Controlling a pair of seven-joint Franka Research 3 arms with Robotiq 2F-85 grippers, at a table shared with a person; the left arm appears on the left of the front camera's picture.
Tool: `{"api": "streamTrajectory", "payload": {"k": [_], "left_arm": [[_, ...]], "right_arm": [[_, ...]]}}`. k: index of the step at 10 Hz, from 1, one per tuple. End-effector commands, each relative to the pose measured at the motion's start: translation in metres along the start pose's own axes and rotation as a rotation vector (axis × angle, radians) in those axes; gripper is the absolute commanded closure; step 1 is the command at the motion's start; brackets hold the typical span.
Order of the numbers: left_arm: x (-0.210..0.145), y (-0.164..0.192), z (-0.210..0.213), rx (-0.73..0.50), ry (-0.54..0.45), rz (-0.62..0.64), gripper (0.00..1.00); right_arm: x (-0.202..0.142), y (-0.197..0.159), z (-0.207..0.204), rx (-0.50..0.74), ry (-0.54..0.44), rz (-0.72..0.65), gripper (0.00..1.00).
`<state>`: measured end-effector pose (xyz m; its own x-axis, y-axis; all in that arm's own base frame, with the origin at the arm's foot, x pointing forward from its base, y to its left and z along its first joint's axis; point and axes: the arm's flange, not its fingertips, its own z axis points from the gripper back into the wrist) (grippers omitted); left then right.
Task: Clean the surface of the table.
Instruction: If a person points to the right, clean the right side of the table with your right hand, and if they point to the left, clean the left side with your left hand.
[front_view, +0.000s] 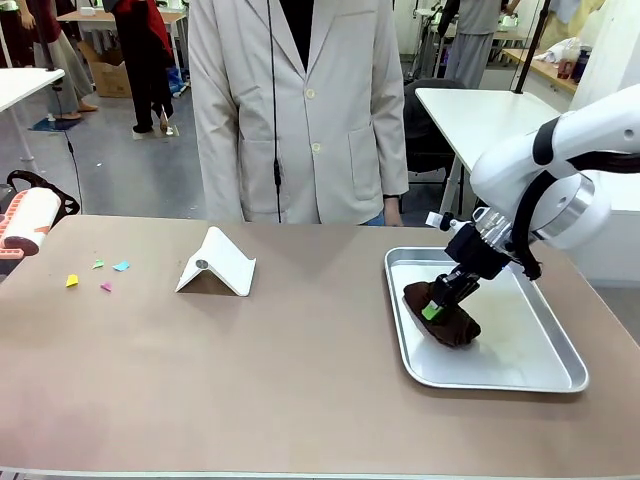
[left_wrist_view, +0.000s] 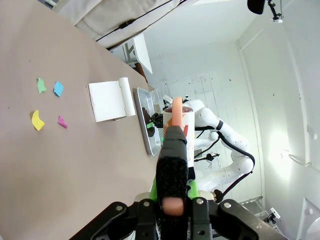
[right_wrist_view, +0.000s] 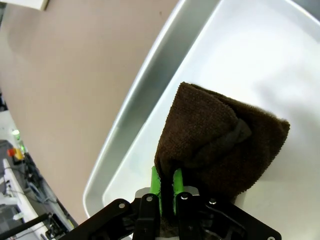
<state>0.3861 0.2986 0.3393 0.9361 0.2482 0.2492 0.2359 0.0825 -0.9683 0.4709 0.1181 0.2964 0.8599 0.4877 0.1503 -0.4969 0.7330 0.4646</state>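
The brownish-taupe table (front_view: 300, 390) carries several small coloured paper scraps (front_view: 100, 273) at its left, which the left wrist view shows as scraps (left_wrist_view: 49, 102) on the table top (left_wrist_view: 60, 170). My left gripper (left_wrist_view: 172, 189) is shut on the peach-orange handle of a white lint roller (left_wrist_view: 176, 120), held above the table's left end (front_view: 30, 220). In a silver tray (front_view: 400, 340) on the right, my right gripper (front_view: 437, 305) is shut on a dark brown cloth (front_view: 452, 325). Up close, its green pads (right_wrist_view: 156, 184) pinch the cloth (right_wrist_view: 215, 140) over the tray (right_wrist_view: 145, 100).
A white folded stand (front_view: 215, 265) sits left of centre, between the scraps and the tray. A person in a pale coat (front_view: 300, 110) stands at the far edge. White tables and other people are farther back.
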Motion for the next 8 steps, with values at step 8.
{"api": "streamTrajectory", "payload": {"k": [8], "left_arm": [[-0.003, -0.003, -0.001, -0.009, 0.0, -0.019, 1.0]], "right_arm": [[-0.03, -0.051, 0.032, -0.215, -0.114, -0.256, 0.89]]}}
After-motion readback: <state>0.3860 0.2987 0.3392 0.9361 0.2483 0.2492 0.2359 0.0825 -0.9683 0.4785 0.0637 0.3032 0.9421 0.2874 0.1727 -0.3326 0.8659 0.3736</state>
